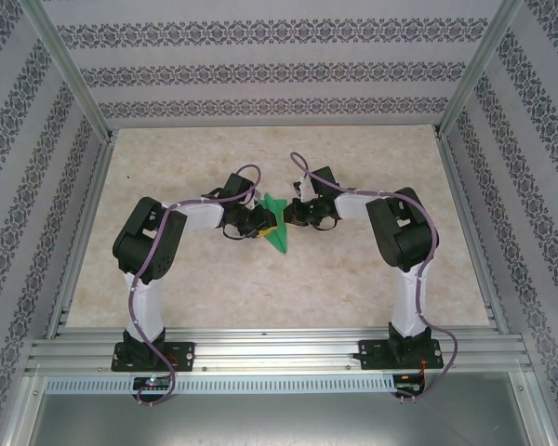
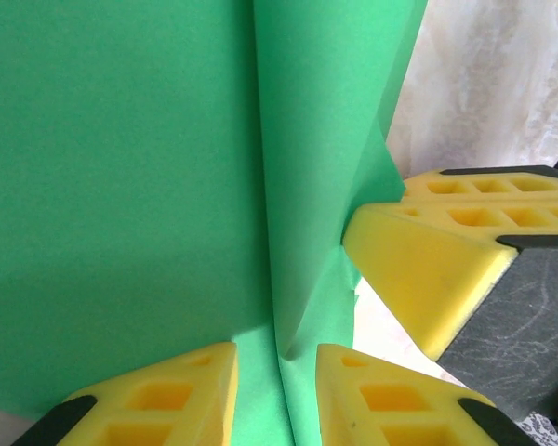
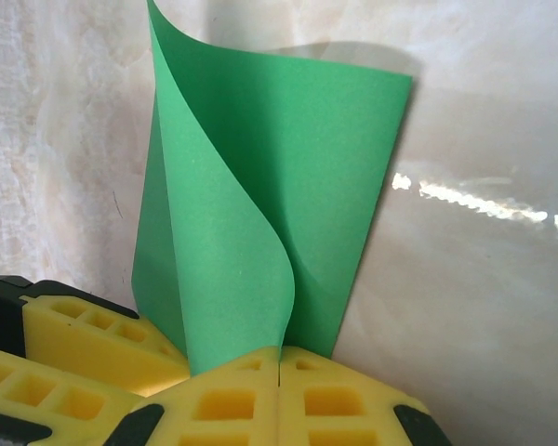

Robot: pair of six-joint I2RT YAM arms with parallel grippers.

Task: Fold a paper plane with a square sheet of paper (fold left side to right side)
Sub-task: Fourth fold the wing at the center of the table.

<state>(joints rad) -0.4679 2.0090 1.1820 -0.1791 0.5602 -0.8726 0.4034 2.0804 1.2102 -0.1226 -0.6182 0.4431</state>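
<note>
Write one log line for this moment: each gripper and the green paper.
left gripper: open around green paper | right gripper: shut on green paper | green paper: partly folded, flap curling up

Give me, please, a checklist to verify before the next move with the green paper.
1. Pinch of the right gripper on the paper: ok, fingers shut on it.
2. Paper between the fingers of the left gripper: ok, but they stand apart.
3. Fold pressed flat: not ok, one flap curls open.
4. Edges matched: cannot tell.
5. Grippers clear of each other: cannot tell, very close.

Right tool clamps bottom edge of curled green sheet.
</note>
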